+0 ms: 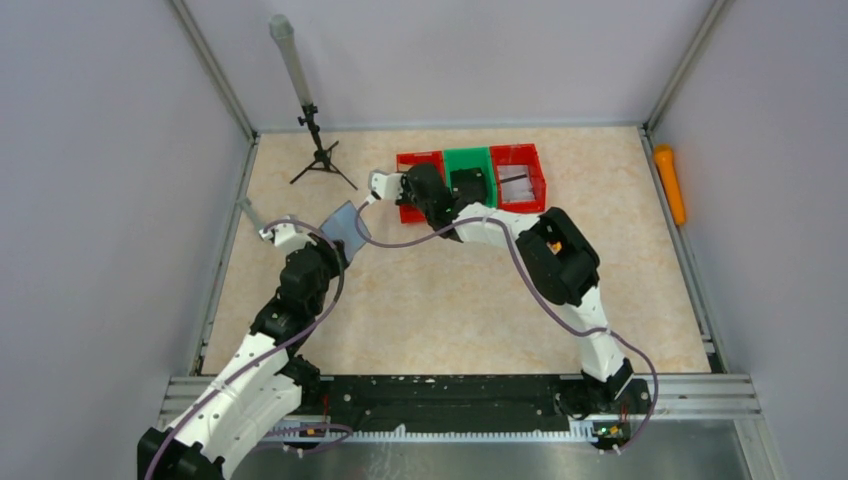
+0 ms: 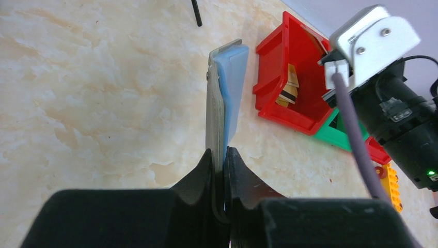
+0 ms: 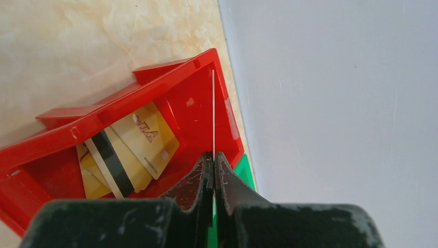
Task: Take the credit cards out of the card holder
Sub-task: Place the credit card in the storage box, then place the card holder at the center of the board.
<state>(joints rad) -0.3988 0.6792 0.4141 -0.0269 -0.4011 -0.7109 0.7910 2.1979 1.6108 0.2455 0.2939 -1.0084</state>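
The right gripper point(image 3: 213, 157) is closed almost fully, its jaws nipping the lower edge of one card point(image 3: 213, 111), which its wrist view shows edge-on as a thin pale line standing straight up from the fingertips. It hangs over the red bin point(image 3: 155, 85) at the left end of the row, above the inner corner by the wall. In that bin several cards point(image 3: 147, 142) lie loosely overlapped: gold ones, one with print on its face and one showing a black stripe. So part of the job looks done, and this card seems ready to be dropped in with them (it is not yet let go). The left gripper point(image 2: 224, 155) is likewise pressed shut, pinching the bottom edge of the holder point(image 2: 227, 93), which juts out sideways above the table point(image 2: 103, 103), near the red bin but apart from it. From its wrist view the holder shows edge-on, a grey outer leaf against a pale blue inner one, the leaves close together. I cannot tell from either that view or the top one whether any card is left in its pockets. What is left, as I judge it, is to release the held card and then check the holder for more. A green bin point(image 1: 466, 160) sits just beside the red one.
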